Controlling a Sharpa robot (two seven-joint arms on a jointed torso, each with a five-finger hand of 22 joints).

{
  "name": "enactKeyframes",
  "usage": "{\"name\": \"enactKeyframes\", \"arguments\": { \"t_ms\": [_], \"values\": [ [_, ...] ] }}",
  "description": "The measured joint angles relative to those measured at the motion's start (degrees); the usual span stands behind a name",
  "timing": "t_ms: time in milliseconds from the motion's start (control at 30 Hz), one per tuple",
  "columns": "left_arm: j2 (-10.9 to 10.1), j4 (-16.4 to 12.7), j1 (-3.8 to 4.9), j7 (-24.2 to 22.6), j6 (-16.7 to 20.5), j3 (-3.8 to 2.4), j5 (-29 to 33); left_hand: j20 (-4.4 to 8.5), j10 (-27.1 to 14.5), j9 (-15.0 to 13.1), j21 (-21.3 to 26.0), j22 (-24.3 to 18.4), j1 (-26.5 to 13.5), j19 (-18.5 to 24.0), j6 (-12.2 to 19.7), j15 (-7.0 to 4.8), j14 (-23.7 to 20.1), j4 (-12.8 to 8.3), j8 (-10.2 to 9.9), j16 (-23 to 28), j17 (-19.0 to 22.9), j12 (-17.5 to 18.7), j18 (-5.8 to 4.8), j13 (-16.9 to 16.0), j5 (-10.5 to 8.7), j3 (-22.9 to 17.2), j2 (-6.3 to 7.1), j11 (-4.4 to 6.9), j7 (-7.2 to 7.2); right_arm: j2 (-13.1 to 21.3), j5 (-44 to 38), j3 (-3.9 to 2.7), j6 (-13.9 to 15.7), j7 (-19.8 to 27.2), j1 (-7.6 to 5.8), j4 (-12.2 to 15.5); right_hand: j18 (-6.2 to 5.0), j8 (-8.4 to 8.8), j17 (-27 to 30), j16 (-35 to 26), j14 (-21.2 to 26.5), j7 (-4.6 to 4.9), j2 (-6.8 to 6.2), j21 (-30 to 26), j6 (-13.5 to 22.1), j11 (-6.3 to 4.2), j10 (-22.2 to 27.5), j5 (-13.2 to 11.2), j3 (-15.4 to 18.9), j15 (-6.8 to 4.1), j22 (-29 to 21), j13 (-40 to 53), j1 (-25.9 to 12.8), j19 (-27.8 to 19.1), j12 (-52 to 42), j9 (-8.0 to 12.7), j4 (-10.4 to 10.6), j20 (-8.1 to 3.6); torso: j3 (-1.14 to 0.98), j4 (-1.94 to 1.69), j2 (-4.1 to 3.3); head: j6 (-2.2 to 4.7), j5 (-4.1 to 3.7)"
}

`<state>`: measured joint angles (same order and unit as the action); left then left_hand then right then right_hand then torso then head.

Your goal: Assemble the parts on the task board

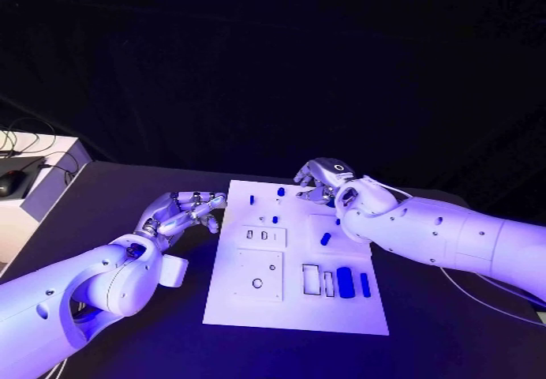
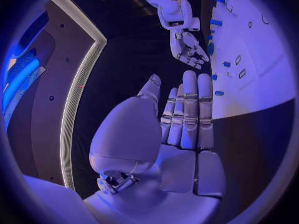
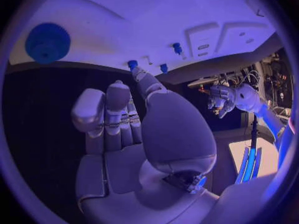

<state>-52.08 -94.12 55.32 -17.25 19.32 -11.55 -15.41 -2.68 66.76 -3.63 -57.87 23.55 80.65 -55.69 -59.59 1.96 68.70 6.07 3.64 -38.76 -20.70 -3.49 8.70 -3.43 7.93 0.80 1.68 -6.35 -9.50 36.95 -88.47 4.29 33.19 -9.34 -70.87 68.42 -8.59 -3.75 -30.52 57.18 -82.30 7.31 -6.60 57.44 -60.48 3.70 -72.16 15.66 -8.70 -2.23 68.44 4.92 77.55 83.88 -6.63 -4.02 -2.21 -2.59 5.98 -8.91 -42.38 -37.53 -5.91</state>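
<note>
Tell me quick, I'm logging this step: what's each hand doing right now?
Left hand: open, fingers straight, holding nothing, beside the task board.
Right hand: fingers partly curled at the board's far edge; nothing seen in it, so open.

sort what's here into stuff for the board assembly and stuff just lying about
For the job: task board; blue parts on it, such as the one near its far edge, the one at mid-board and the upright ones at its near right; left hand; right hand.

Lying about: dark mouse-like object on the white side table; cables.

No readable text, labels, numbers or signs anywhere.
</note>
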Motion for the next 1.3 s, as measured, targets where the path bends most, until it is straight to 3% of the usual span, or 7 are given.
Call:
{"name": "enactKeyframes", "arguments": {
  "t_ms": [133, 167, 200, 467, 600, 900, 1300],
  "values": [
    [-0.1, 0.4, 0.0, -0.2, -0.4, 0.0, 0.1, -0.09, -0.2, 0.0, 0.0, -0.1, 0.0, 0.5, 0.2, 0.0, -0.4, -0.1, 0.0, 0.0, 0.0, 0.0, -0.01, 0.0, 0.0, 0.1, 0.0, 0.21, 0.21, 4.8, 4.2, -0.15, 1.7, 2.0, -0.44, 3.4, 1.95, 0.0, -1.1, 1.4, -0.1, 0.68, -0.08, 3.7, -0.7, -0.07, -0.6, 1.5, 3.4, -1.52, 2.4, 12.5, 0.7, -0.1, -13.7, 0.0, -1.4, -2.04, -0.15, 0.38, 0.08, 0.32, -0.12],
    [-0.1, 0.5, 0.0, -0.3, -0.6, 0.0, 0.1, -0.09, -0.2, 0.0, 0.0, -0.1, 0.0, 0.5, 0.2, 0.0, -0.4, -0.1, 0.0, 0.0, 0.0, 0.0, -0.01, 0.0, 0.0, 0.1, 0.0, 0.21, 0.21, 5.6, 4.9, -0.16, 1.8, 2.3, -0.57, 3.7, 1.99, -0.04, -1.4, 1.8, 0.2, 0.67, 0.79, 4.6, -0.7, -1.82, 1.3, 1.6, 4.5, -1.83, 3.0, 21.9, 0.7, -0.1, -21.8, 0.0, -1.5, -2.38, -0.19, 0.48, 0.1, 0.38, -0.13],
    [-0.1, 0.5, 0.0, -0.3, -0.7, 0.0, 0.1, -0.09, -0.2, 0.0, 0.0, -0.1, 0.0, 0.5, 0.2, 0.0, -0.4, -0.1, 0.0, 0.0, 0.0, 0.0, -0.01, 0.0, 0.0, 0.1, 0.0, 0.21, 0.21, 6.5, 5.6, -0.18, 1.8, 2.6, -0.67, 4.1, 1.97, -0.23, -1.9, 2.4, 0.7, 0.51, 1.49, 5.5, -0.2, -2.07, 5.8, 1.6, 5.4, -2.23, 3.8, 33.7, 0.7, 0.0, -32.0, -0.1, -1.7, -2.65, -0.23, 0.55, 0.13, 0.42, -0.16],
    [0.0, 0.9, 0.0, -0.5, -1.5, 0.0, 0.2, -0.09, -0.2, 0.0, 0.0, -0.1, 0.0, 0.5, 0.2, -0.01, -0.4, -0.1, 0.0, 0.0, 0.0, 0.0, -0.23, 0.0, 0.0, 0.1, 0.0, 0.21, 0.21, 10.2, 9.9, -0.25, -1.9, 3.5, -1.0, 3.9, 2.91, -0.23, -7.1, 7.6, 0.9, 0.48, 0.59, 14.8, 0.0, -2.25, 4.7, 1.6, 5.4, -1.24, 6.5, 60.4, -0.9, 0.0, -53.2, -0.4, -0.6, -1.76, -0.64, 0.98, 0.19, 0.59, -0.37],
    [0.0, 1.0, -0.01, -0.6, -1.7, 0.0, 0.2, -0.09, -0.2, 0.0, 0.0, -0.1, 0.0, 0.5, 0.2, -0.01, -0.4, -0.1, 0.0, 0.0, 0.0, 0.0, 0.21, 0.0, 0.0, 0.1, 0.0, 0.21, 0.21, 10.6, 11.5, -0.25, -5.0, 3.4, -1.01, 2.4, 2.97, -0.23, -10.4, 9.4, 1.0, 0.79, 0.42, 16.8, 0.5, -2.05, 3.7, 1.6, 5.3, -0.85, 6.5, 63.6, -1.1, 0.1, -55.5, -0.4, 0.2, -1.46, -0.83, 1.13, 0.17, 0.47, -0.53],
    [0.1, 1.2, -0.02, -0.6, -1.8, 0.01, 0.2, -0.1, -0.2, 0.0, 0.0, -0.2, 0.0, 0.5, 0.2, 0.0, -0.4, -0.1, 0.0, 0.0, 0.0, 0.0, 0.28, 0.0, 0.0, 0.1, 0.0, 0.21, 0.21, 8.2, 14.0, -0.24, -9.9, 2.9, -1.03, -1.4, 3.0, -0.23, -15.5, 11.1, 0.7, 0.86, -0.25, 16.9, 0.7, -1.87, 3.1, 2.7, 5.5, -0.63, 6.5, 65.4, -1.3, 0.1, -55.6, -0.4, 0.9, -1.05, -0.85, 1.14, 0.1, 0.14, -0.84],
    [0.2, 1.4, -0.02, -0.6, -1.9, 0.01, 0.2, -0.1, -0.4, 0.0, -0.4, -0.3, 0.0, 0.5, 0.2, -0.01, -0.4, -0.1, 0.0, -0.2, 0.0, 0.0, 0.2, 0.0, 0.0, 0.1, 0.0, 0.0, 0.21, 4.8, 15.6, -0.24, -11.7, 2.5, -0.97, -5.9, 3.01, -0.23, -16.6, 11.1, 0.7, 0.71, -0.29, 17.2, 1.0, -1.76, 3.0, 3.4, 5.5, -0.63, 6.5, 65.6, -1.3, 0.1, -55.6, -0.4, 0.9, -1.05, -0.88, 0.78, -0.01, -0.21, -1.53]
  ]
}}
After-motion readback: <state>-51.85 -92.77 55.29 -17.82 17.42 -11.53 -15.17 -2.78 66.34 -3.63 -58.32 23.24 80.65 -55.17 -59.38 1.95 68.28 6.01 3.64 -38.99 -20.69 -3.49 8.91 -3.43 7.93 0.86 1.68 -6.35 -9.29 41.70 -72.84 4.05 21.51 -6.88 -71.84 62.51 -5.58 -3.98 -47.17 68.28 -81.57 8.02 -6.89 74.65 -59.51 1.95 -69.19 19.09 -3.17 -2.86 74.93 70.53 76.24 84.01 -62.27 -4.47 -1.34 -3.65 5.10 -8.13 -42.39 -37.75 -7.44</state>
